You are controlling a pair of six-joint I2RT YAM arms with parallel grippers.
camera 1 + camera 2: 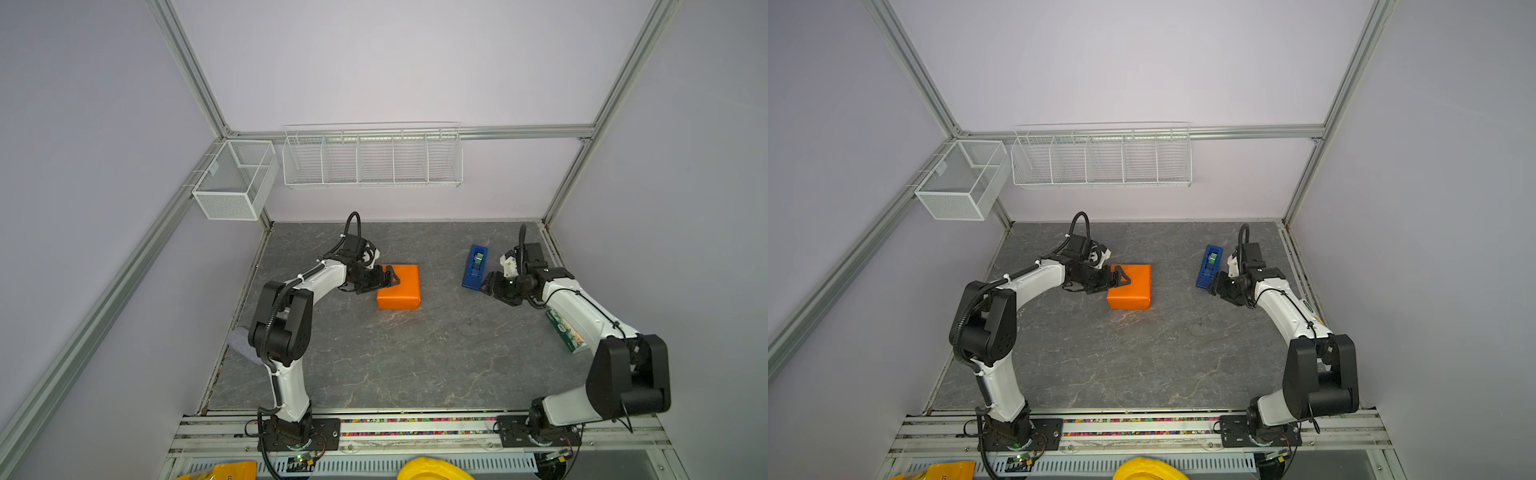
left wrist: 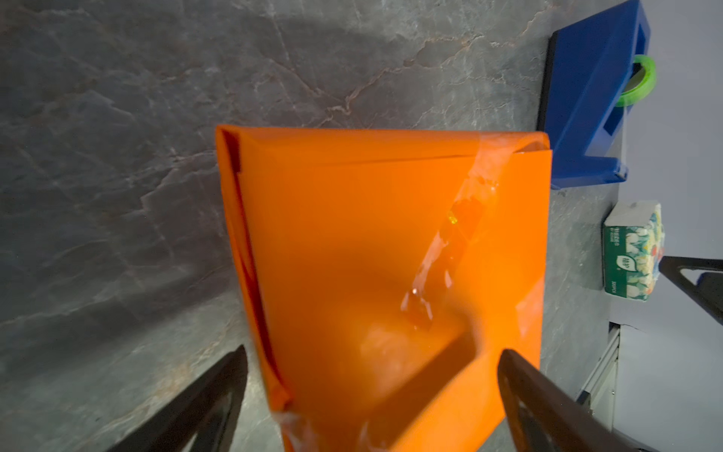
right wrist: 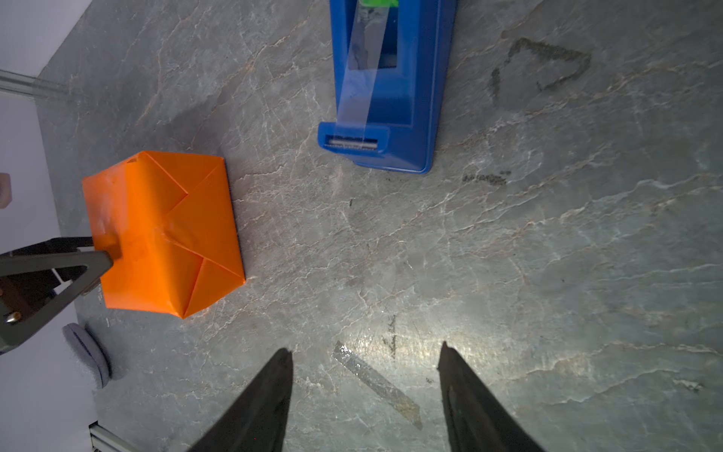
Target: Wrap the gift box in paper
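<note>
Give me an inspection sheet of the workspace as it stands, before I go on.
Surface: grey marbled tabletop; a loose tape strip lies on it.
Job's things: paper folded and taped around the gift box, which is fully hidden.
Clutter: blue tape dispenser; patterned packet beside the right arm; grey pad at the left edge.
Grippers: left pincer open over the paper's edge; right pincer open, holding nothing, near the dispenser.
Cables: black cable along the left arm, a loop at the right wrist; no snag seen.
Surroundings: wire rack and mesh basket on the walls.
</note>
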